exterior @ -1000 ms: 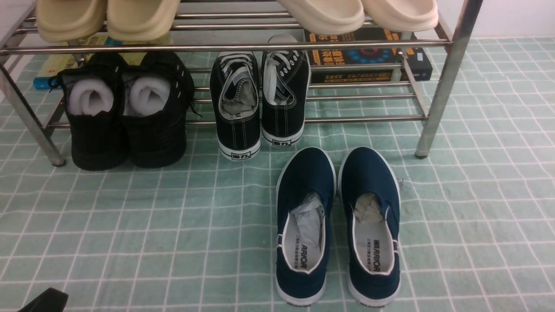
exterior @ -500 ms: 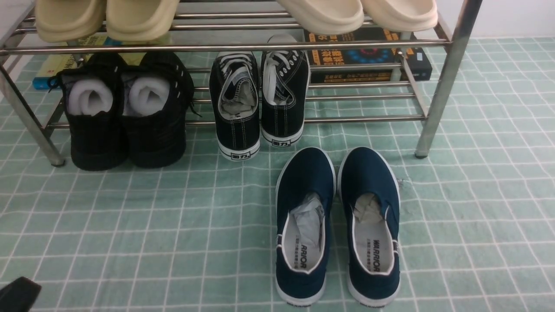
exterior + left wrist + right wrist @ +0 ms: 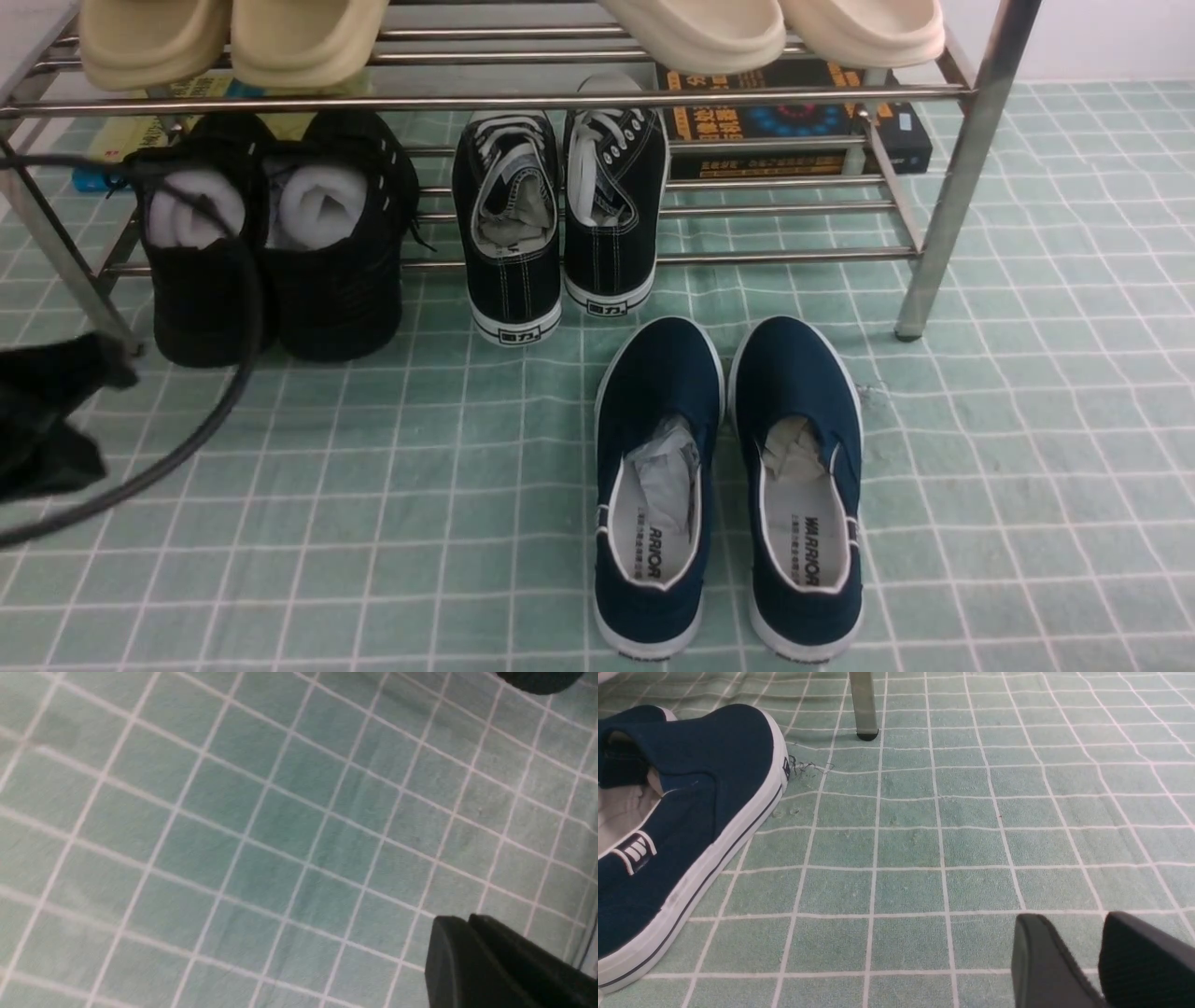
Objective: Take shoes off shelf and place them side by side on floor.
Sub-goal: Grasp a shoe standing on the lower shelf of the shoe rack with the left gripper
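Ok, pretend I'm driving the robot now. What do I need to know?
Left gripper: looks shut and empty, over bare floor on the left side.
Right gripper: fingers close together with nothing between them, low over the floor, right of the navy slip-ons.
Black lace-up sneakers: both on the lower tier of the shelf, side by side, heels toward the robot.
Done: nothing yet for this pair.
Left to do: grasp each sneaker, lift it off, and set the pair side by side on open floor.
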